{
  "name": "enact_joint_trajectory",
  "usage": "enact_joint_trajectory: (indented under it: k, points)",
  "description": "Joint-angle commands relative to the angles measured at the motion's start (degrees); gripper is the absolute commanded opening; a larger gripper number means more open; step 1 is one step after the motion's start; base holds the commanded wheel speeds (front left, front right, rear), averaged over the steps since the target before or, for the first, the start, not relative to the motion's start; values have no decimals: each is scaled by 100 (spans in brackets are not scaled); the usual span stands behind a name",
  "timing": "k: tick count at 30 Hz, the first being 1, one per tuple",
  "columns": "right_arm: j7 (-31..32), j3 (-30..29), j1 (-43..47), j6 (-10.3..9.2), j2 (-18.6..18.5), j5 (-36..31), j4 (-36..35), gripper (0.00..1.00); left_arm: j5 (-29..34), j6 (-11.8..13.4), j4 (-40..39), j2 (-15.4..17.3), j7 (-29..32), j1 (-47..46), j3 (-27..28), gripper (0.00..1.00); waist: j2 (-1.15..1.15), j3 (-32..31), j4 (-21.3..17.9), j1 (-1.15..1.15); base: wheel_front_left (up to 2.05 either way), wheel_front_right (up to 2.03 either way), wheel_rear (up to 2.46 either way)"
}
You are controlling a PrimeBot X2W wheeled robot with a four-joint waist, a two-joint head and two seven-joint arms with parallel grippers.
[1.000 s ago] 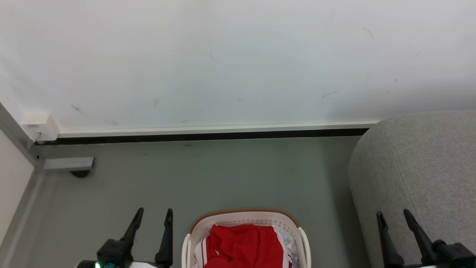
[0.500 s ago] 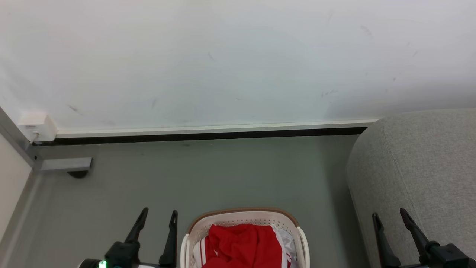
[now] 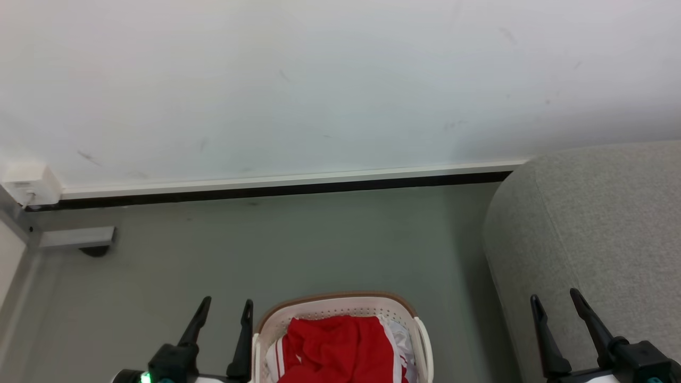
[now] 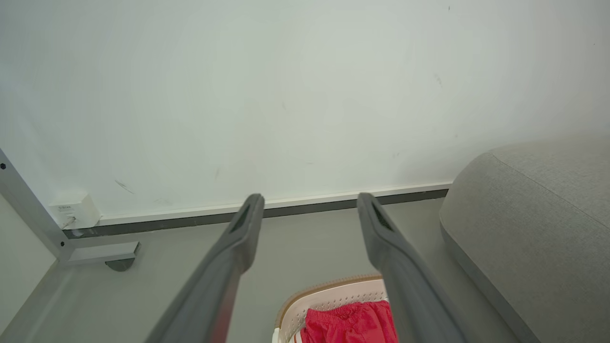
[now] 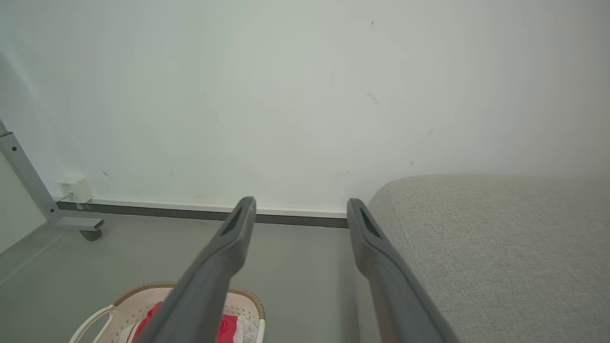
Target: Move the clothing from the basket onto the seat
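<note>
Currently, nothing is held. The left gripper (image 3: 226,303) hovers above the floor (image 3: 330,239) just left of the basket (image 3: 335,295), and the right gripper (image 3: 554,296) hovers close by the seat's (image 3: 596,223) rounded end. Both sets of jaws stand fully apart and empty, fingers pointing toward the wall (image 3: 319,80). The basket stands on the floor, well back from the floor's far edge along the wall. The clothing (image 3: 335,346), bright red with white trim, lies heaped inside it; none is on the seat yet. The seat, a large grey sofa, rises at the floor's right side, near the basket but apart from it.

The step in hand looks to be the first reach into the basket. To do it well, the nearer left arm should tip its fingers down and come in over the rim. It should then sink the open jaws into the top of the red heap and close on a thick fold rather than a thin edge, which could slip. Lifting straight up before swinging right would keep the cloth from snagging the rim and dragging the light basket along. How many garments lie there is hard to say, since the head view cuts off the basket's near half.
</note>
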Motion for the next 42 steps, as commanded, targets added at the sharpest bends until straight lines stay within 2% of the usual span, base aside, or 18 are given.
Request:
enact_joint_trajectory:
  k: [1,7,12,18,25,34,42]
  points:
    - [-2,5,-83,-14,-38,7,-42,100,68,-19,-2,-10,-16,-59,30,100,0,55,-77,0,0,0,0]
    - [-1,15,-265,-14,-64,-9,-249,100,128,-107,56,-20,-15,-352,-35,100,0,349,-344,0,0,0,0]
    - [0,3,-476,-14,-99,-45,-509,100,178,-268,400,-29,-12,-882,-260,100,0,849,-513,0,0,0,0]
    - [0,-55,-800,-14,-77,-99,-820,100,410,-411,1628,-37,-2,-1828,-739,100,0,1676,-630,0,0,0,0]
    - [0,-14,-1227,-14,-28,-207,-1116,100,531,-452,3034,-53,416,-3134,-1370,100,0,2697,-678,0,0,0,0]
    - [0,48,-1731,-14,65,-247,-1492,100,95,-102,4209,-55,852,-4176,-1846,100,0,3695,-834,0,0,0,0]
    - [0,76,-1959,-13,78,-312,-1711,100,-139,135,4938,-55,882,-4846,-2109,100,0,4365,-864,0,0,0,0]
